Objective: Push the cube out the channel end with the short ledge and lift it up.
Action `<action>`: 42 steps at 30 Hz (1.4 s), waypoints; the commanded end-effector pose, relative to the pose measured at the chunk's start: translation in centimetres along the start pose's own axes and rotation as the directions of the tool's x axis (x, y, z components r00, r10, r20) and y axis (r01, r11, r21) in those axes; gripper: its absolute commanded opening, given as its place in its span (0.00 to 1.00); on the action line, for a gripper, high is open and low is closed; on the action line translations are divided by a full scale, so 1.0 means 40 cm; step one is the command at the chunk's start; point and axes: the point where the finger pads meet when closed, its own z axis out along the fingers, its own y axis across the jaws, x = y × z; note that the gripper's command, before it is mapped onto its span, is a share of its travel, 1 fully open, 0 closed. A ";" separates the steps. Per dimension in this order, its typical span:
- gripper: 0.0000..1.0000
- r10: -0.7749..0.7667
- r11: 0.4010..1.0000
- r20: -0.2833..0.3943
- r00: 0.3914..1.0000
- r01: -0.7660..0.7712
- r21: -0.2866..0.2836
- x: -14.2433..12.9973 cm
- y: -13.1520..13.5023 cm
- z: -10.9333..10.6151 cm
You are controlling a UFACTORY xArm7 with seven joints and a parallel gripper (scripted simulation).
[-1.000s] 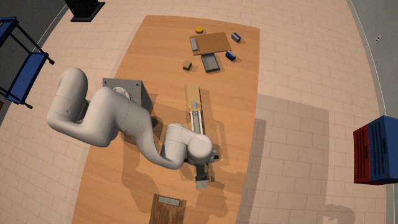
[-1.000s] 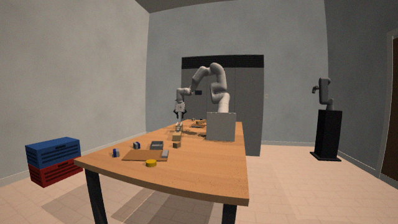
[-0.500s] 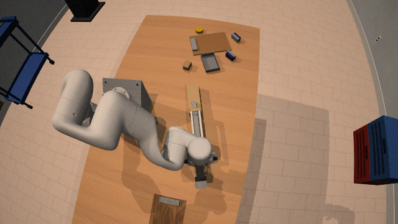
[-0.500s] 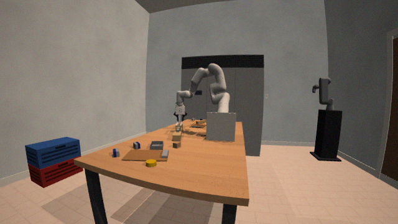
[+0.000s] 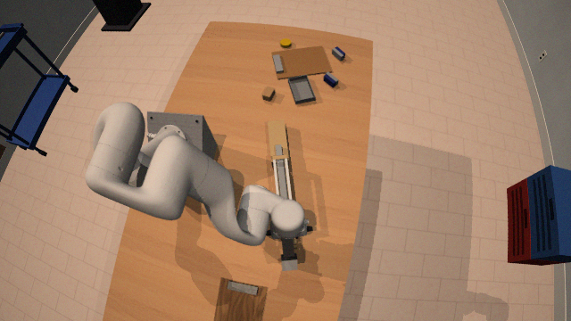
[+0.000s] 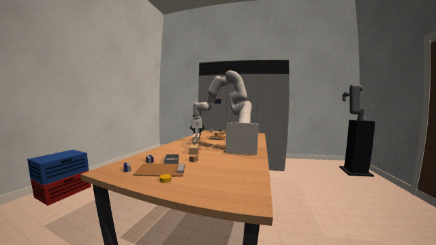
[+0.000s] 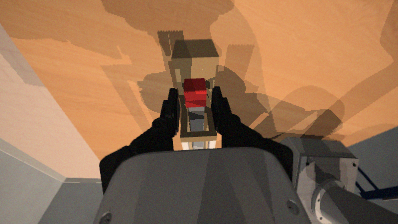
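In the wrist view the red cube [image 7: 194, 93] sits out of the narrow channel [image 7: 198, 127], on the tan ledge with the raised lip [image 7: 195, 54]. My gripper [image 7: 195, 97] hangs above it with its dark fingers partly spread. One finger shows on each side of the cube, with a small gap on both sides. In the overhead view the channel [image 5: 282, 174] runs along the middle of the table, and my wrist [image 5: 287, 218] covers its near end and the cube. A grey strip [image 5: 283, 178] lies along the channel.
At the far end of the table are a flat board [image 5: 303, 61], a grey tray [image 5: 302, 89], two blue blocks [image 5: 338, 53] [image 5: 330, 79], a yellow disc [image 5: 285, 43] and a tan block [image 5: 268, 93]. A dark board with a grey bar [image 5: 243, 287] lies near the front edge.
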 end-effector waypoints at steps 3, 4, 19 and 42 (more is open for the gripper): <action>0.43 0.000 1.000 -0.001 1.000 0.000 0.003 0.001 -0.003 0.015; 0.43 0.000 1.000 -0.001 1.000 0.000 0.003 0.001 -0.003 0.020; 0.43 0.000 1.000 -0.001 1.000 0.000 0.003 0.001 -0.003 0.037; 0.00 0.000 1.000 -0.001 1.000 0.000 0.003 0.001 -0.003 0.037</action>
